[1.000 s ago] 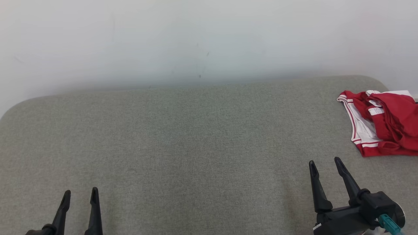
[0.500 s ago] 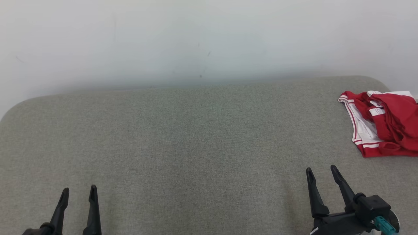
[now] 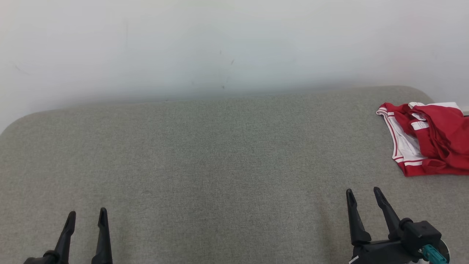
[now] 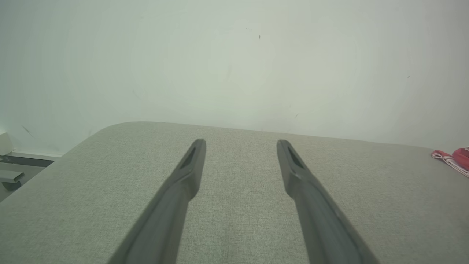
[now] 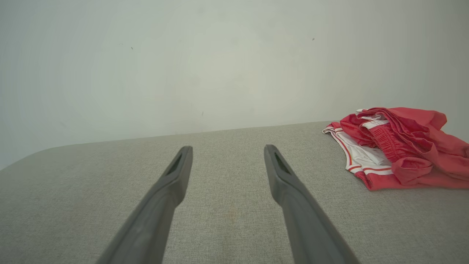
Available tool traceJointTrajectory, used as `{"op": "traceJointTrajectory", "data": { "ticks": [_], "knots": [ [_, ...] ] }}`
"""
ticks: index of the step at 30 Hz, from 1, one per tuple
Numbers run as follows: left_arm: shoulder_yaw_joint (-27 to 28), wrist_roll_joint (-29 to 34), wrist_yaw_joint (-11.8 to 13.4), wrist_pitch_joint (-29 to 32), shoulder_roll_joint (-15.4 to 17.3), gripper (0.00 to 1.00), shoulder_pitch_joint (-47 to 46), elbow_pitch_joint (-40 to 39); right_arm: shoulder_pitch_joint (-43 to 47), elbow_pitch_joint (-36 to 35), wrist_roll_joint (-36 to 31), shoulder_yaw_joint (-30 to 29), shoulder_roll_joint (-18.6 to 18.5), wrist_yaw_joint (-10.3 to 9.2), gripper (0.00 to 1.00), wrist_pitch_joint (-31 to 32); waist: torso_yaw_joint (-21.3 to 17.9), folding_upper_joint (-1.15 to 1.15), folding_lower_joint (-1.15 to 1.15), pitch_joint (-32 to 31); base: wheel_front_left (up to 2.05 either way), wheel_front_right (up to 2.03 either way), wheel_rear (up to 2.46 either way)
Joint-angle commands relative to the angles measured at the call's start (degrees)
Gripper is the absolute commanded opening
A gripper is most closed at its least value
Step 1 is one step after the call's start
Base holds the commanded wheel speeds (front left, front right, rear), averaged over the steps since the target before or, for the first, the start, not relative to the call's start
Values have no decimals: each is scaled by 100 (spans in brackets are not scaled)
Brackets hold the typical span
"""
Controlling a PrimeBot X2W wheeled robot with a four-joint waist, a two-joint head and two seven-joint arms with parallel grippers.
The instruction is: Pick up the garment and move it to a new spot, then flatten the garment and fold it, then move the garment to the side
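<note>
NEAR: your left gripper (image 3: 87,211) and right gripper (image 3: 362,190) are spread wide and hold nothing | FAR: the crumpled garment (image 3: 432,139) lies at the grey cushion's (image 3: 220,165) far-right corner, ahead-right of your right gripper, striped edge running near-to-far | REACH: your right arm is nearer

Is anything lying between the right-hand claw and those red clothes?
No. Between the right gripper and the red garment lies just bare grey fabric surface, plain in the head view and the right wrist view.
</note>
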Motion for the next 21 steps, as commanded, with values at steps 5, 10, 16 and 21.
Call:
{"op": "traceJointTrajectory", "data": {
  "ticks": [5,10,16,21],
  "knots": [
    [2,32,-2,6,-12,0,12,72,11,52,9,2,9,0,0,31,0,0,0,6,0,0,0],
    [1,-211,-2,109,-72,0,19,276,104,202,259,-27,27,0,0,113,3,0,1,8,0,0,0],
    [-5,-982,-2,312,-88,0,-74,326,57,177,1024,-125,49,-1,0,311,12,0,1,15,0,0,0],
    [-17,-1494,-1,438,-99,0,-128,352,27,159,1532,-186,64,-2,0,440,18,0,1,21,0,0,0]
  ]
}}
